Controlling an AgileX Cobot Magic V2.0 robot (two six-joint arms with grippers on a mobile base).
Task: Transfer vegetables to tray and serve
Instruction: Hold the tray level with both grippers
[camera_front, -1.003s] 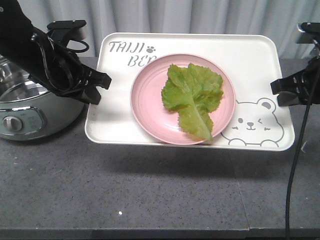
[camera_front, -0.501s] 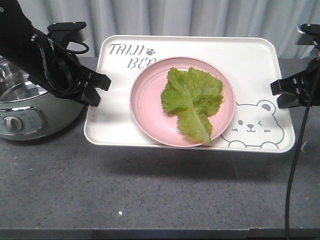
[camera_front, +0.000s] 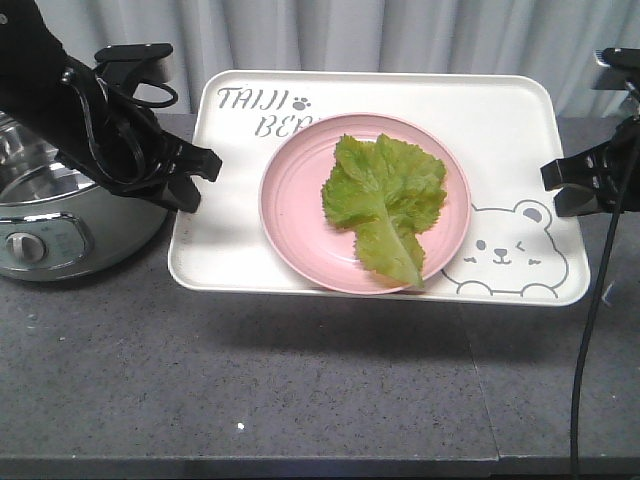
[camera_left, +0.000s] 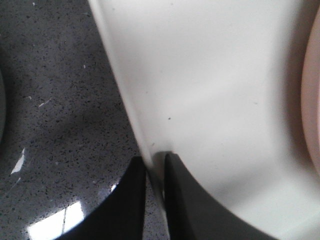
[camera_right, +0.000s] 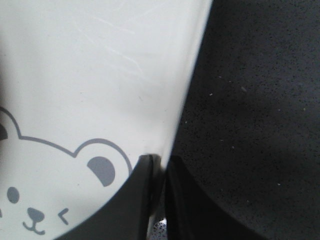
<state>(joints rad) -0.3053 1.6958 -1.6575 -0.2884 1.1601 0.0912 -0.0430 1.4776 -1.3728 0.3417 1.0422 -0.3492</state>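
One lettuce leaf (camera_front: 388, 205), bright green and crinkled, flat on the round pink plate (camera_front: 290, 200), pale rib pointing towards the plate's near rim, tip reaching that rim. Plate in the middle of the cream tray (camera_front: 500, 120), partly over the grey lettering (camera_front: 250, 97) at the far left corner and just beside the bear drawing (camera_front: 505, 245) at the near right corner. Tray gripped at both short edges: left gripper (camera_left: 154, 165) pinched on the rim of the left edge, fingers nearly together with only the rim between them; right gripper (camera_right: 159, 165) pinched the same way on the rim of the right edge, just beside the bear's ear. Near edge of the tray off the dark speckled worktop (camera_front: 300, 390), shadow cast beneath. Beyond the tray's left edge, a pale electric pot (camera_front: 50, 220) on the worktop, close behind the left arm. Grey curtain (camera_front: 400, 30) along the back.
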